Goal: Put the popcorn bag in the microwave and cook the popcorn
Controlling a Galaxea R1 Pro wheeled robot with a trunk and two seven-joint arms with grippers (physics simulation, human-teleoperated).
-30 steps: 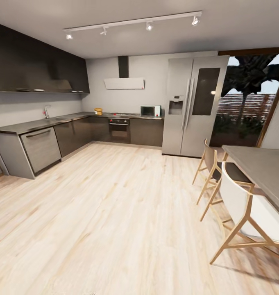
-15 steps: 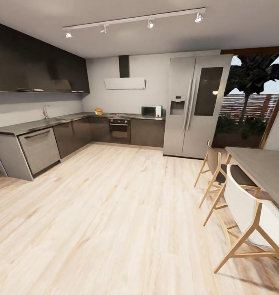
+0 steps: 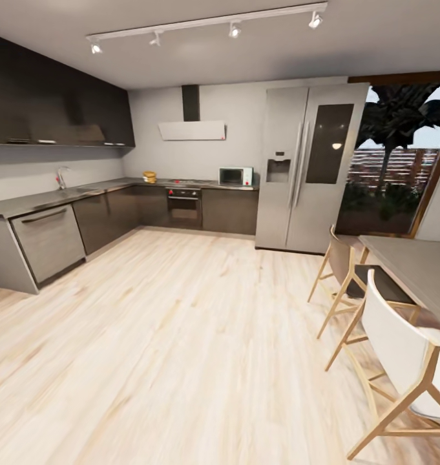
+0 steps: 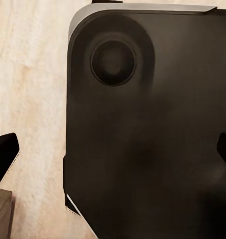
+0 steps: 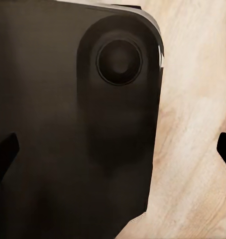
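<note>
Nothing is done yet: the microwave (image 3: 236, 175) sits shut on the far countertop (image 3: 84, 192), just beside the fridge (image 3: 310, 168). The popcorn bag (image 3: 149, 176) (tiny at this range) waits further along from it. Both grippers hang spread wide, holding nothing.

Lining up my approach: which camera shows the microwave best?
The head view: the microwave sits small on the far countertop, beside the fridge. Both wrist views look down at the robot's dark base and wooden floor.
</note>
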